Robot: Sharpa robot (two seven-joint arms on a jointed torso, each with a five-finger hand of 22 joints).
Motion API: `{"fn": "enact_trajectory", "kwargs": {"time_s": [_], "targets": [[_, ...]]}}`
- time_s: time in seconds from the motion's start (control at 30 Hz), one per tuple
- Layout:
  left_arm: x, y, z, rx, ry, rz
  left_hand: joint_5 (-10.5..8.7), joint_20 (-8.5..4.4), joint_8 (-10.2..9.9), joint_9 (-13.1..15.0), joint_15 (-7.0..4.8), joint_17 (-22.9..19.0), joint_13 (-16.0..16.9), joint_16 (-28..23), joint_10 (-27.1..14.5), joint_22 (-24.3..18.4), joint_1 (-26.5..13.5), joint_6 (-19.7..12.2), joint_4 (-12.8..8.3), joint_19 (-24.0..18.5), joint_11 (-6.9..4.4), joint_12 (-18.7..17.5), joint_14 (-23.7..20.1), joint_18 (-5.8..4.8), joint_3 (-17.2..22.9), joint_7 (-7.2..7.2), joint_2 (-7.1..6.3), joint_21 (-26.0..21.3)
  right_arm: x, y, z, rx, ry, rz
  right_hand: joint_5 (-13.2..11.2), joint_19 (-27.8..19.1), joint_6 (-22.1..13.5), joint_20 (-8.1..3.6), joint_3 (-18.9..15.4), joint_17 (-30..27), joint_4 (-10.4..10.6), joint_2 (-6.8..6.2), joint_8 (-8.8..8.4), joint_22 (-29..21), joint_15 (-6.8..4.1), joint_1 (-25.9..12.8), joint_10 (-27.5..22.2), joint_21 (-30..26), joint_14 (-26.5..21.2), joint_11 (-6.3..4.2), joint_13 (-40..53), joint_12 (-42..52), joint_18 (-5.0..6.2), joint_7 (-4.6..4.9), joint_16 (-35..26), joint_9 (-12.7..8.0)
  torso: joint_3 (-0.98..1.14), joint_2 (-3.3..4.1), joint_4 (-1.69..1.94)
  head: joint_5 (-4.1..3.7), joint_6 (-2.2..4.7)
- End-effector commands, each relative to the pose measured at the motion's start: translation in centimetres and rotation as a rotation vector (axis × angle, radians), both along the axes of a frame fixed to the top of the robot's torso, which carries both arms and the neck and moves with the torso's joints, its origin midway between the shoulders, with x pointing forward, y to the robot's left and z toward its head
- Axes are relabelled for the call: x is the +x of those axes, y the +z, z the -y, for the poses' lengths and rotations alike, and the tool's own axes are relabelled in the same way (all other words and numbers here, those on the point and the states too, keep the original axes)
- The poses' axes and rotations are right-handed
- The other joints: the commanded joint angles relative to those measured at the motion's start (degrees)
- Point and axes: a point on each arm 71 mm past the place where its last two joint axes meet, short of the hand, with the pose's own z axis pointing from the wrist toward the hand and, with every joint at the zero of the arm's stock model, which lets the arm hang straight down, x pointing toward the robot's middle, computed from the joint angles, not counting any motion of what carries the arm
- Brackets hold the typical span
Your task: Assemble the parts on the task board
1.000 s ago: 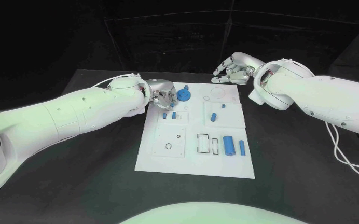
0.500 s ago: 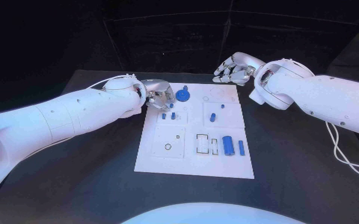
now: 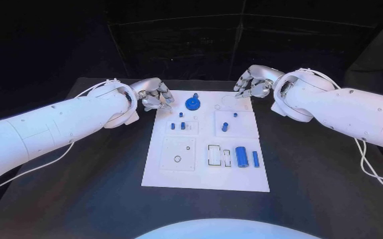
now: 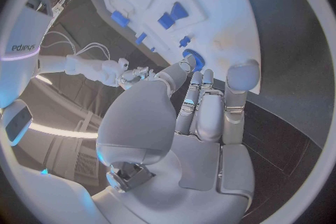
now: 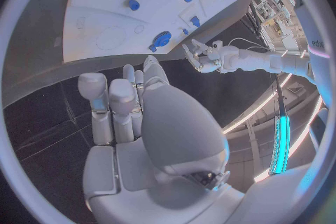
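Note:
The white task board [image 3: 206, 179] lies in the middle of the table. On it are a blue gear-like part [image 3: 192, 104] near its far edge, small blue pegs [image 3: 171, 125] on the left, and a blue cylinder [image 3: 242, 156] at the right. My left hand [image 3: 153, 96] hovers just off the board's far left corner, fingers loosely bent and holding nothing. My right hand [image 3: 255, 84] hangs beyond the far right corner, also holding nothing. The left wrist view looks past the left hand [image 4: 203, 117] to the gear [image 4: 192, 59]. The right wrist view shows the right hand [image 5: 133, 123] and the board [image 5: 119, 22].
Black table [image 3: 79, 195] spreads around the board on every side. A thin blue bar [image 3: 255, 159] lies beside the cylinder, and a short blue piece [image 3: 225, 126] sits mid-board. Rectangular recesses [image 3: 215, 153] and a round hole [image 3: 180, 157] mark the board's near half.
My left hand has drawn back off the board's far left part, away from the gear and pegs. My right hand has shifted slightly toward the board's far right corner.

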Motion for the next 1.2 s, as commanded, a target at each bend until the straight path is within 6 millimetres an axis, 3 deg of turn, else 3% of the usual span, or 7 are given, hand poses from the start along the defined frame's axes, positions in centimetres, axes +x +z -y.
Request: {"fn": "enact_trajectory", "kwargs": {"time_s": [0.03, 0.1, 0.23, 0.33, 0.43, 0.77, 1.2], "targets": [[-0.1, 2.0, -0.2, -0.404, 0.050, 0.045, 0.08, -0.05, 0.46, -0.02, 0.38, -1.57, 0.18, -0.68, 1.67, -1.99, -0.61, 0.83, 0.69, -1.09, -0.34, 1.06, -0.38, 0.65, -0.08, -0.21, 0.66, -1.98, -0.8, -0.7, -0.2, -0.148, 0.069, 0.087, -0.35, 1.54, 0.65, -0.01, 0.33, 1.97, -0.31, 0.07, -0.74, 1.80, 0.15, 1.16, 0.42, 1.37, 1.02, 0.19, -1.95, -1.55, -0.18, -0.14, 1.88, -0.17, -0.18, 0.01, 0.27, -0.46, 0.31], [-0.3, 2.5, -0.5, -0.538, 0.078, 0.045, 0.07, -0.07, 0.49, -0.20, 0.26, -6.53, 0.07, -3.01, 2.05, -6.72, -0.84, 0.83, 0.92, -3.26, -0.46, 1.51, -2.17, 1.53, 0.05, -0.32, 1.03, -6.74, -1.3, -1.3, -0.2, -0.179, 0.082, 0.107, -0.44, 1.93, 0.80, 0.03, 0.37, 2.32, -0.37, -0.02, -1.13, 2.32, 0.19, 1.44, 0.26, 1.80, 1.16, 0.31, -2.98, -2.44, -0.29, -0.12, 2.26, -0.22, -0.24, -0.01, 0.24, -0.68, 0.35], [-0.7, 3.2, -1.1, -0.754, 0.125, 0.021, 0.16, -0.01, 0.50, -0.36, 0.40, -13.10, -0.11, -6.31, 2.14, -11.89, -1.04, 0.70, 1.11, -5.93, -0.32, 1.90, -4.77, 2.43, 0.26, -0.03, 1.49, -12.19, -1.9, -2.2, -0.4, -0.234, 0.102, 0.132, -0.66, 2.23, 0.49, 0.11, 0.37, 2.59, -0.42, -0.26, -2.00, 2.81, 0.29, 1.72, 0.17, 2.18, 1.21, 0.45, -4.49, -3.61, -0.38, -0.13, 2.56, -0.33, -0.09, 0.01, 0.01, -1.09, 0.41], [-1.0, 3.5, -1.2, -0.876, 0.137, -0.010, 0.33, 0.18, 0.53, -0.43, 0.49, -21.60, -0.27, -10.76, 1.65, -12.94, -0.96, 0.50, 1.18, -7.62, -0.10, 2.04, -8.41, 2.45, 0.57, 0.14, 2.11, -14.02, -2.4, -2.9, -0.6, -0.264, 0.115, 0.142, -0.70, 2.44, 0.27, 0.20, 0.36, 2.94, -0.47, -0.45, -2.69, 3.18, 0.43, 1.92, -0.06, 2.47, 1.27, 0.64, -5.74, -4.60, -0.44, 0.01, 2.94, -0.36, -0.11, 0.02, 0.04, -1.39, 0.51], [-1.3, 3.6, -1.2, -0.950, 0.140, -0.033, 0.37, 0.23, 0.62, -0.42, 0.59, -24.11, -0.29, -12.12, 1.52, -13.37, -0.84, 0.47, 1.18, -8.16, -0.10, 2.22, -9.61, 2.49, 0.78, 0.19, 2.53, -14.76, -2.8, -3.4, -0.8, -0.282, 0.126, 0.145, -0.70, 2.64, 0.03, 0.32, 0.41, 3.26, -0.59, -0.61, -3.37, 3.57, 0.58, 2.19, -0.13, 2.76, 1.32, 0.84, -6.93, -5.43, -0.51, 0.17, 3.28, -0.36, -0.15, 0.00, 0.04, -1.50, 0.54], [-1.8, 3.7, -0.9, -1.040, 0.145, -0.074, 0.38, 0.29, 0.67, -0.44, 0.67, -26.33, -0.30, -13.28, 1.36, -13.77, -0.83, 0.30, 1.22, -8.55, -0.04, 2.39, -10.69, 2.50, 0.92, 0.27, 2.91, -15.40, -3.3, -4.3, -1.5, -0.310, 0.149, 0.132, -1.36, 3.38, 0.43, 0.59, 1.66, 4.50, -1.26, -0.28, -5.00, 5.15, 0.82, 3.88, 0.96, 4.01, 1.51, 1.27, -10.68, -7.53, -0.78, 0.67, 4.71, -0.26, -0.08, 0.07, 0.05, -1.56, 0.54], [-1.9, 3.6, -0.9, -1.050, 0.138, -0.091, 0.34, 0.47, 0.50, -0.50, 0.91, -29.10, -0.34, -14.75, 0.57, -14.40, -0.97, -0.76, 1.31, -9.01, 0.28, 2.52, -12.08, 2.48, 0.89, 0.66, 3.25, -16.37, -3.2, -5.0, -1.9, -0.336, 0.153, 0.092, -2.65, 4.26, 2.90, 0.58, 4.43, 5.91, -1.38, 0.69, -5.32, 7.12, 0.75, 5.21, 3.34, 5.52, 1.73, 1.07, -13.67, -9.11, -1.10, 0.52, 6.26, -0.07, -0.06, 0.03, 0.04, -1.50, 0.24]]}}
